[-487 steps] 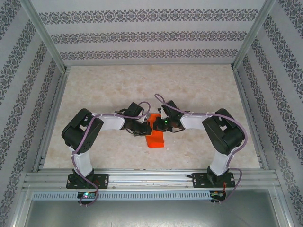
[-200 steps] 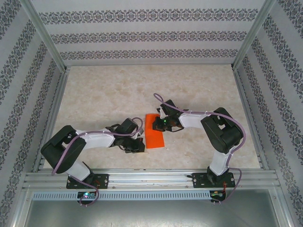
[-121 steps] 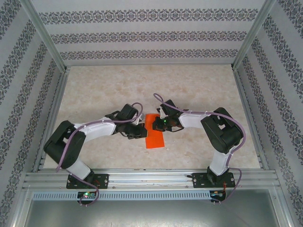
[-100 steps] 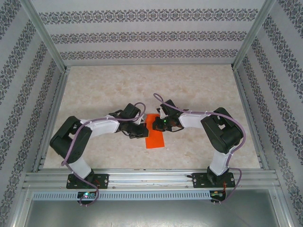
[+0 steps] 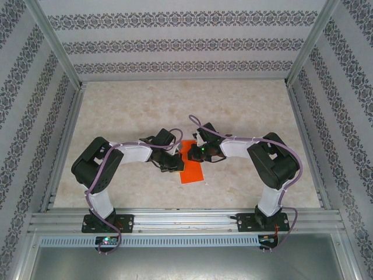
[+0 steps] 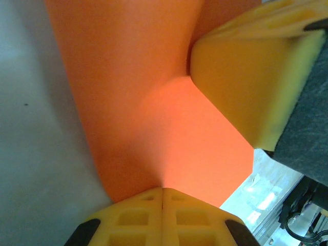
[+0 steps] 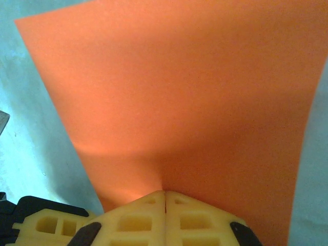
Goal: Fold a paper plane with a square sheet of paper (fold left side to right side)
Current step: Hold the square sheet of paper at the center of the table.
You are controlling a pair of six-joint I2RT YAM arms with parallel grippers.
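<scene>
Jaws of the left tool [image 6: 162,193] are closed tip to tip, and that closed tip rests against the square sheet of paper [image 6: 148,102], which spreads orange just ahead of it, with one yellow finger [image 6: 241,77] of the right tool [image 7: 165,196] up at its far right. The right tool is closed the same way, its tip on the near edge of the same sheet, which fans out ahead of it with pale counter [image 7: 25,138] showing on either side. From above, both tools meet over the sheet's far half from opposite sides.
</scene>
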